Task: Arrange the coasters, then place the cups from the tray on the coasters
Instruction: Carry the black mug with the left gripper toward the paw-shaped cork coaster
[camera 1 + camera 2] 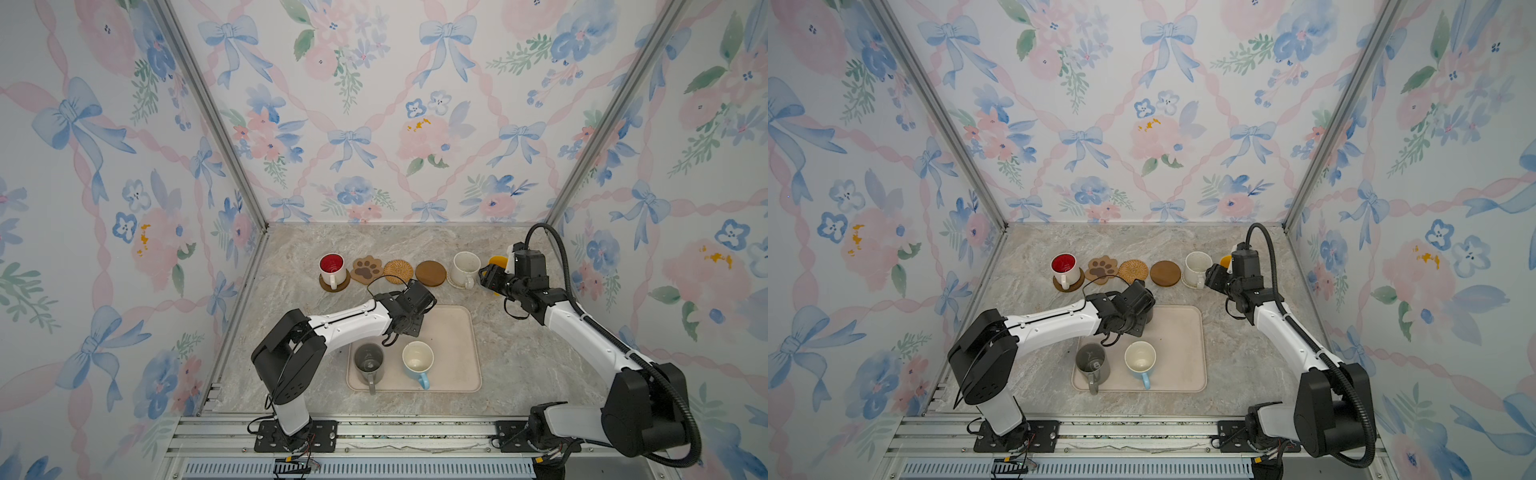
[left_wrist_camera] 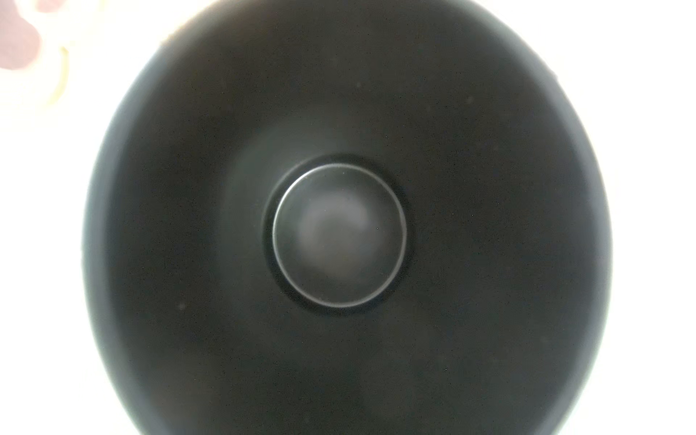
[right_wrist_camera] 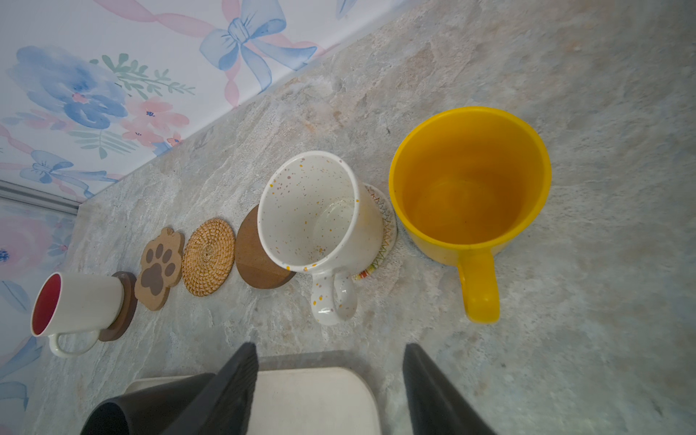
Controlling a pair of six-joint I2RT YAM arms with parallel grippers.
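The black cup [image 2: 339,233] fills the left wrist view, seen from straight above its mouth. My left gripper [image 1: 409,322] hangs over it near the middle of the tray's [image 1: 453,345] back edge; its fingers are hidden. A grey cup [image 1: 368,359] and a light blue cup [image 1: 417,359] stand on the tray. In the back row, the white cup [image 1: 331,266] sits on a dark wooden coaster [image 1: 335,286], and the speckled cup [image 3: 320,214] on a cream woven coaster [image 3: 386,222]. My right gripper [image 3: 331,391] is open and empty beside the yellow cup [image 3: 470,180].
The paw coaster [image 1: 366,269], the rattan coaster [image 1: 398,271] and a second dark wooden coaster [image 1: 430,273] lie bare in the row between the white and speckled cups. Floral walls close in the back and both sides. Marble tabletop [image 1: 519,353] lies right of the tray.
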